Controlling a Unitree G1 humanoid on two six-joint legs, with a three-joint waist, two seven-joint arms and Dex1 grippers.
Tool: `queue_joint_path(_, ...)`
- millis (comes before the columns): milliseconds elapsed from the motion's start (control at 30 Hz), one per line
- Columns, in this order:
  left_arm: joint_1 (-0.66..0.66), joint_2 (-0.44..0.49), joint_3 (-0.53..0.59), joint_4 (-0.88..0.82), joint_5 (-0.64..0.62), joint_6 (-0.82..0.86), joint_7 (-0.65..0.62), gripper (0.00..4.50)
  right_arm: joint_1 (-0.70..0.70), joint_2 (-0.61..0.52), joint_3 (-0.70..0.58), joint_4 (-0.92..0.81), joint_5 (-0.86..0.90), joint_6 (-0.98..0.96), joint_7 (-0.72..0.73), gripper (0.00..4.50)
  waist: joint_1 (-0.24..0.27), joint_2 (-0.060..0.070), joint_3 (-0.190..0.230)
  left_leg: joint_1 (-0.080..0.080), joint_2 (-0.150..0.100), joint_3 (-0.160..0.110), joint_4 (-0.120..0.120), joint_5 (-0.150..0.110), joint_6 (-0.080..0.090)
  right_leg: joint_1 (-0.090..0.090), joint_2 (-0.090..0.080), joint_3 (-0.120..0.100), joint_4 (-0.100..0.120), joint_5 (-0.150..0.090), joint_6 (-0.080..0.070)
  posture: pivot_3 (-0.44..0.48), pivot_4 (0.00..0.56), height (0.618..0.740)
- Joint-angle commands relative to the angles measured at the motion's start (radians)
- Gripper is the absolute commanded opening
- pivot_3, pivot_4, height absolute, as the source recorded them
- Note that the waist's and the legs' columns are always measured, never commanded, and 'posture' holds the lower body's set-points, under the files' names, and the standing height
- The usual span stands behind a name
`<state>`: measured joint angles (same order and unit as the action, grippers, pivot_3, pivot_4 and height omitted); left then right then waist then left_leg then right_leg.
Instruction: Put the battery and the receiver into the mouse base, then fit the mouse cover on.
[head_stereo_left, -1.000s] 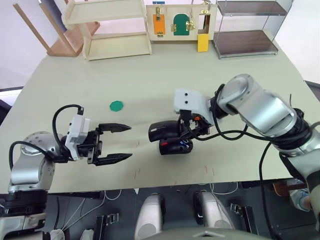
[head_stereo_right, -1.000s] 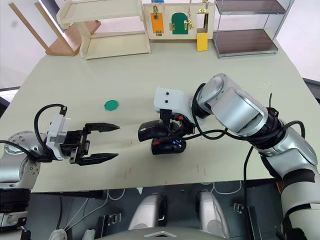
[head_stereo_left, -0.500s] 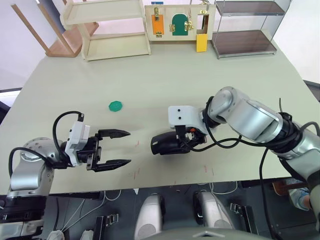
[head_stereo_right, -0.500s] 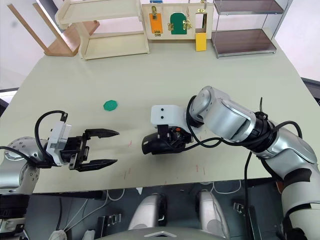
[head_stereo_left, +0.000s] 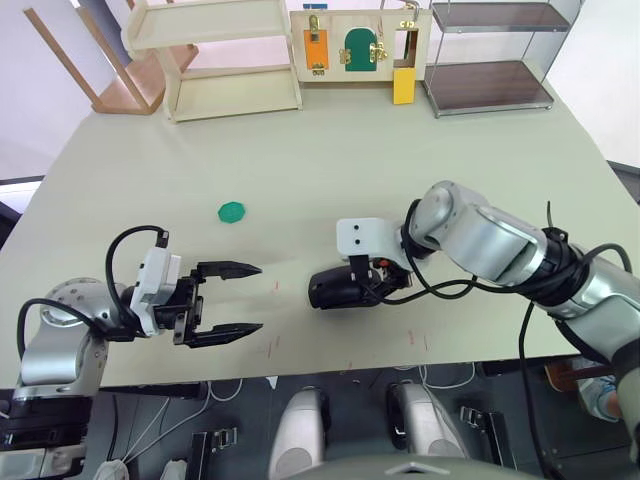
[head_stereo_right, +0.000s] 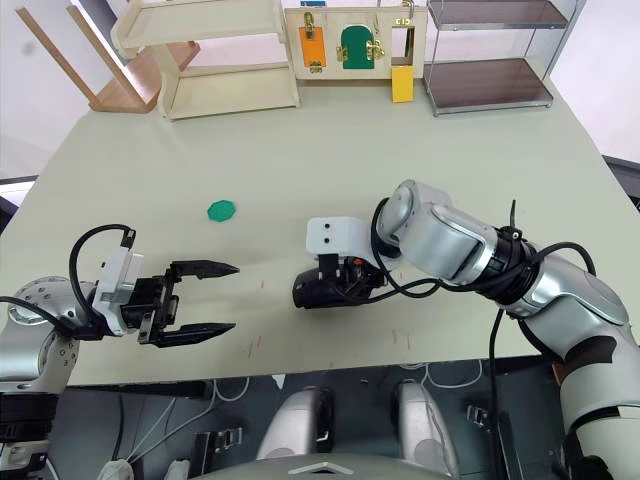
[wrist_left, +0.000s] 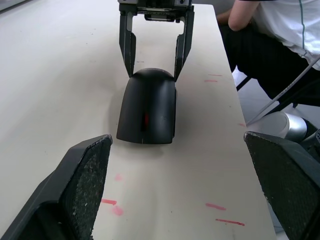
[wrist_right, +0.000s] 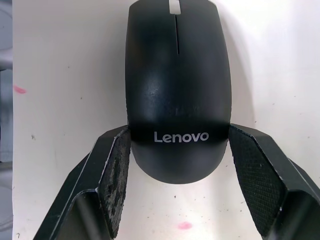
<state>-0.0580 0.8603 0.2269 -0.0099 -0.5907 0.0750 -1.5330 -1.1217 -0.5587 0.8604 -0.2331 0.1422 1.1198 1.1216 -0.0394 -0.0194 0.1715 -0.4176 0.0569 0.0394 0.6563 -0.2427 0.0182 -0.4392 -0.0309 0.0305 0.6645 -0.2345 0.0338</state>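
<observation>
mouse cover (wrist_right: 177, 85) has gone down onto the mouse base since a second ago, red insides now hidden. right pincer (wrist_right: 177, 172) straddles its rear, looks closed on it. left pincer (head_stereo_left: 228, 300) spread, idle, near the desk (head_stereo_left: 320, 160) front edge. i judge the task nearly done.

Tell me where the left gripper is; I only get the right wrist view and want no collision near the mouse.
Observer: The left gripper is open, off to the left of the mouse and pointing at it, with bare table between them.
Operator: Is the mouse lying flat?
Observer: Yes. The left wrist view shows it flat on the table, with the right gripper shut on the end away from the left gripper.
Operator: Anything else nearby?
Observer: A green disc lies farther back on the left, apart from both grippers.
</observation>
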Motion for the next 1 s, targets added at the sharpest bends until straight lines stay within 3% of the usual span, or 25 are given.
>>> queue_joint_path(33, -0.008, 0.006, 0.016, -0.011, -0.002, -0.021, -0.008, 4.50, -0.020, -0.013, 0.000, -0.013, -0.016, -0.011, 0.001, 3.01, 0.000, 0.000, 0.000, 0.000, 0.000, 0.000, 0.000, 0.000, 0.000, 0.000, 0.000, 0.000, 0.000, 0.000, 0.000, 0.000, 0.150, 0.740)
queue_joint_path(533, -0.002, 0.000, 0.017, -0.018, -0.005, -0.025, 0.006, 4.50, -0.023, -0.029, 0.008, -0.070, -0.006, 0.002, 0.037, 3.01, 0.000, 0.000, 0.000, 0.000, 0.000, 0.000, 0.000, 0.000, 0.000, 0.000, 0.000, 0.000, 0.000, 0.000, 0.000, 0.000, 0.150, 0.740)
queue_joint_path(1000, 0.006, 0.003, 0.024, -0.033, -0.011, -0.021, 0.017, 4.50, -0.018, 0.002, 0.014, -0.022, -0.028, 0.001, 0.000, 3.01, 0.000, 0.000, 0.000, 0.000, 0.000, 0.000, 0.000, 0.000, 0.000, 0.000, 0.000, 0.000, 0.000, 0.000, 0.000, 0.000, 0.150, 0.740)
